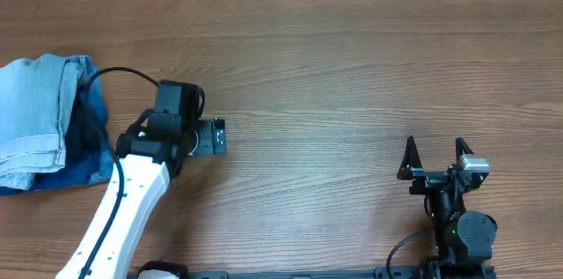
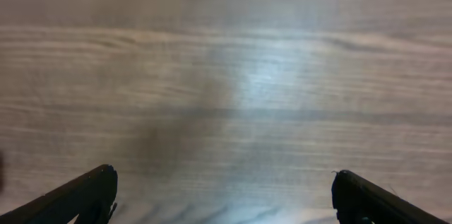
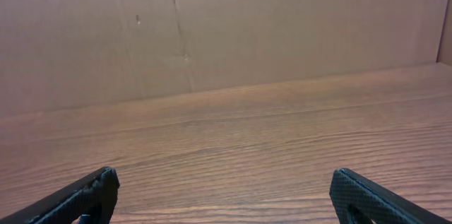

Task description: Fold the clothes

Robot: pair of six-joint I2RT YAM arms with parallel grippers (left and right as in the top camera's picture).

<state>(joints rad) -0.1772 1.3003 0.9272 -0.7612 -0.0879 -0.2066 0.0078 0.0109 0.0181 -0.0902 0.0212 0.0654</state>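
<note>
Both jaws stand wide apart and hold nothing: my left gripper [image 1: 214,136] points down at the wooden table [image 1: 352,50], and my right gripper [image 1: 435,152] sits near the front edge, well apart from it. The pale denim shorts [image 1: 35,121] lie bunched at the table's left edge, beside my left arm, atop darker blue cloth [image 1: 84,169].

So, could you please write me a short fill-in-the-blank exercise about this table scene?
1. The left claw and the right claw are both ___.
2. The pale shorts lie nearer the ___ claw.
3. The darker jeans beneath the shorts are ___ in colour.
Missing words: open; left; blue.
</note>
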